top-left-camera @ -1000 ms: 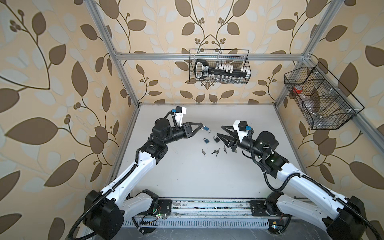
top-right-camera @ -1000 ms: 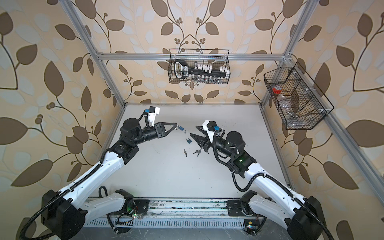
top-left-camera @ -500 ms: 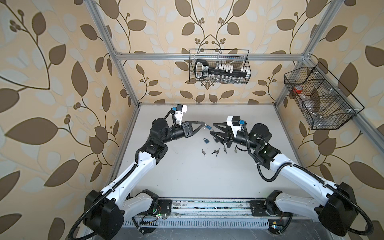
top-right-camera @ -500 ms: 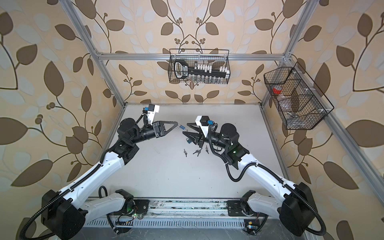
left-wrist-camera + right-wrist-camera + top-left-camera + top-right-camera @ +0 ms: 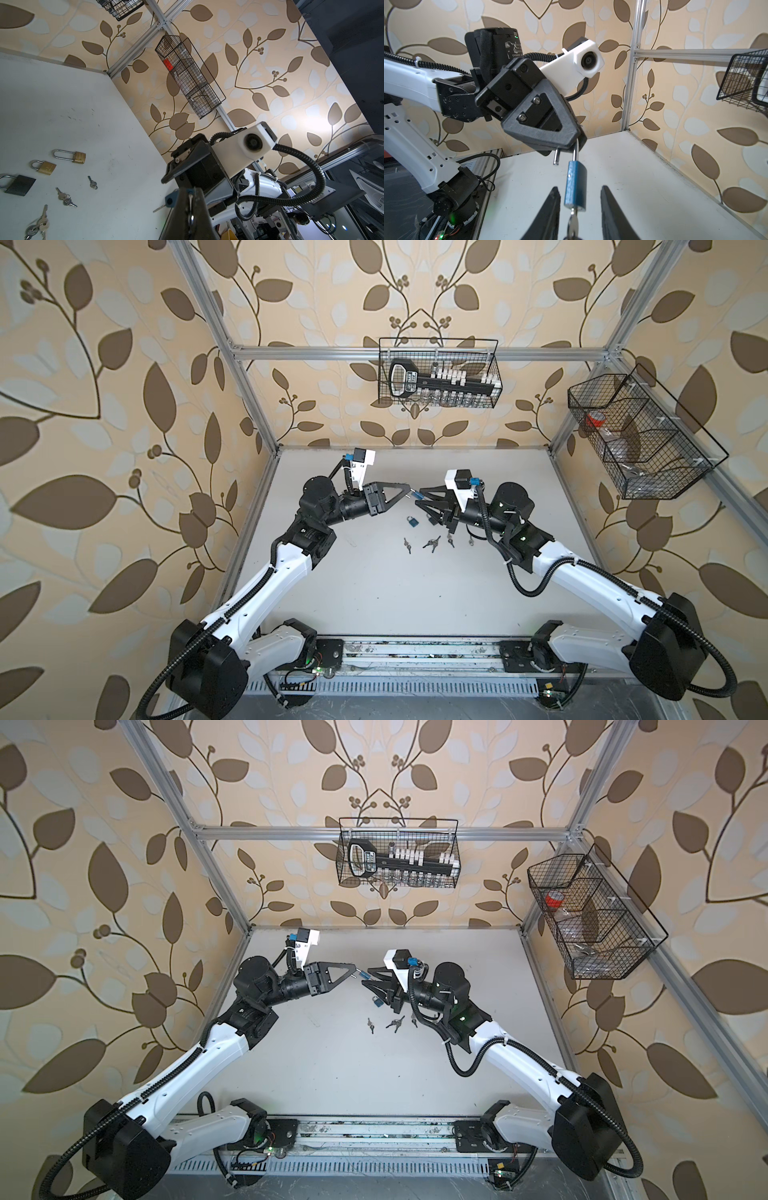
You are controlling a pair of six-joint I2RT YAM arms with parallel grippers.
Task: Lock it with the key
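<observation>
Blue padlock (image 5: 575, 185) held at the shackle by the left gripper (image 5: 571, 145), key (image 5: 573, 225) in its keyway.
I see the left gripper's fingers clamped closed on the shackle. The body hangs just beyond the fingertips and the shackle's free leg is out of the body. The right gripper (image 5: 579, 188) has its fingers (image 5: 550, 207) parted, one on each side of the body with a gap on both sides. The key lies between them. Loose keys (image 5: 432, 544) lie on the table (image 5: 374, 593) below both fingertips.
</observation>
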